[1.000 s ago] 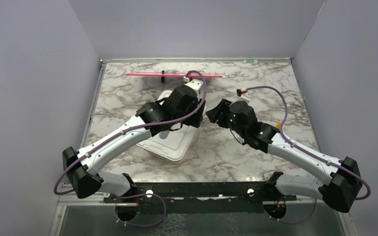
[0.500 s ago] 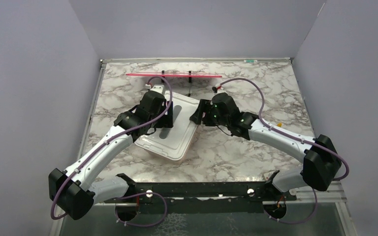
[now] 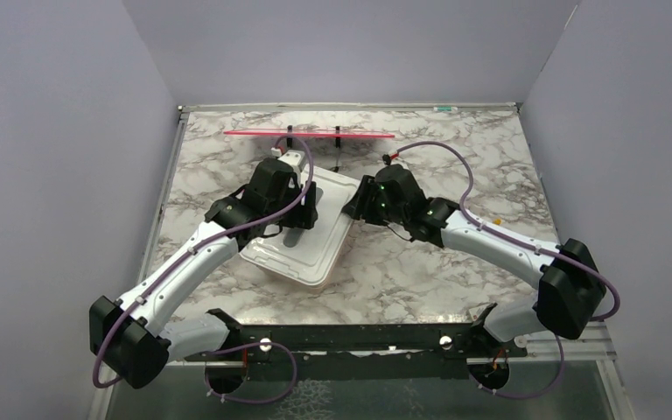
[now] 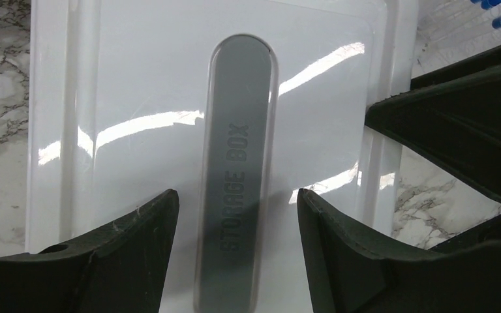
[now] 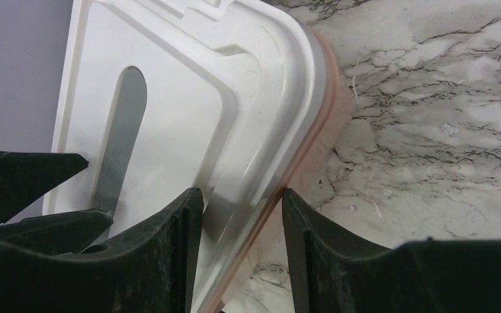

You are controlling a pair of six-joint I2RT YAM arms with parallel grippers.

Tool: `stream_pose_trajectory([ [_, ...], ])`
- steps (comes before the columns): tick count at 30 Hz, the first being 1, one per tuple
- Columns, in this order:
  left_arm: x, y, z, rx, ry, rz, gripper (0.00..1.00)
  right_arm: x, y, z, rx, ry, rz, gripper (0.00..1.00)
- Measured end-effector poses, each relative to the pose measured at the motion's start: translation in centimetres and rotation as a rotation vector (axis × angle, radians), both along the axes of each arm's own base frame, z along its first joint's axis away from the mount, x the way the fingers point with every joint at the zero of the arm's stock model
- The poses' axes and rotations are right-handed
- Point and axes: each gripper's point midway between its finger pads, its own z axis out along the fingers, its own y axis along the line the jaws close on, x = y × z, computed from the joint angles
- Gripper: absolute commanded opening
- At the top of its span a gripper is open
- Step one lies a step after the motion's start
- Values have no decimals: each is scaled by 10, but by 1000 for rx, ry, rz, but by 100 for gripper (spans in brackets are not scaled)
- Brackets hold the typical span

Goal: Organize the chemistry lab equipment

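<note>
A white lid (image 3: 311,254) with a grey handle (image 4: 241,117) marked STORAGE BOX covers the pink tub (image 5: 329,107). My left gripper (image 4: 236,193) hangs open over the lid with one finger on each side of the handle, touching neither side. My right gripper (image 5: 241,191) is open at the lid's right edge: one finger stands over the white rim, the other by the tub's pink wall. From above, the left gripper (image 3: 302,213) and the right gripper (image 3: 356,203) stand close together over the box. Blue-capped tubes (image 4: 499,13) peek in beyond the box's far corner.
A thin red rack (image 3: 308,134) on black posts stands at the back of the marble table (image 3: 455,262). Grey walls close in the left, right and back. The right gripper's black fingers (image 4: 456,130) crowd the box's right side.
Over the second, my left gripper moved from the box's far right corner to over the handle. My right arm swung left to the lid's right edge.
</note>
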Motion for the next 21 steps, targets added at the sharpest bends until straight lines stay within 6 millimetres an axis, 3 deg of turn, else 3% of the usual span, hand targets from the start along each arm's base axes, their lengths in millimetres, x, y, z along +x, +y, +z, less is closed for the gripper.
stream_pose_trajectory([
  [12, -3, -12, -2, -26, 15, -70, 66, 1, -4, -7, -20, 18, -28, 45],
  [21, 13, -10, -7, -3, -19, -22, 57, 8, 4, -13, -21, 19, -20, 45],
])
